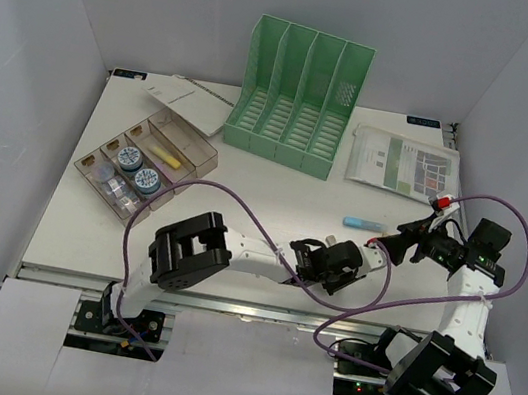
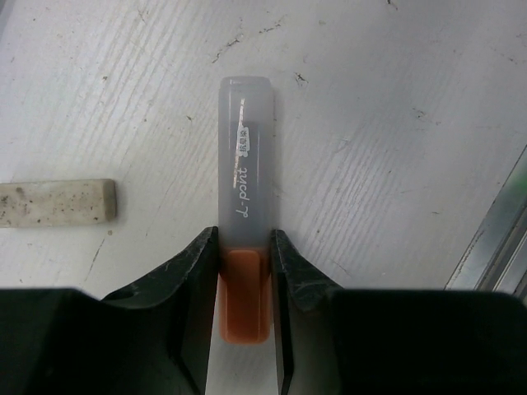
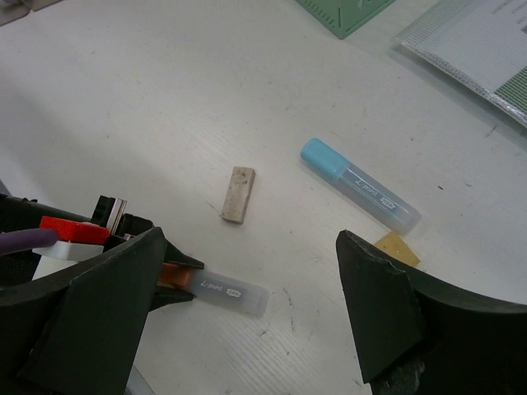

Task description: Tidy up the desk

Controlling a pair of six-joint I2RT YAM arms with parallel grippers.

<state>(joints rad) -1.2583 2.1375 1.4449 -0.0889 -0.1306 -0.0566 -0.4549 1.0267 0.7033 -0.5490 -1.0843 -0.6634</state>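
Nearest the left wrist camera, your left gripper (image 2: 244, 247) is sitting narrow. Its fingers (image 2: 193, 271) are touching both sides of the orange-ended tube (image 2: 244, 156), right where the clear part meets the orange part. The tube is lying flat on the desk (image 2: 395, 123), the white top stretching under both arms.

You are gripping near one end, so in my judgement you are risking a droop or a swivel on the lift. Be squeezing firmly and raising straight up, while keeping clear of the eraser (image 2: 53, 202) lying just beside the tube. The clear compartment box (image 1: 148, 163) at the far left is looking like the likely home.

Your right gripper (image 3: 251, 243) is hanging wide and holding nothing, near the blue-capped tube (image 3: 358, 185).

White cursive lettering and a small block label are running along the orange-ended tube's clear part, but I am not managing to read either with confidence. The blue-capped one is carrying similar print, too small to read.
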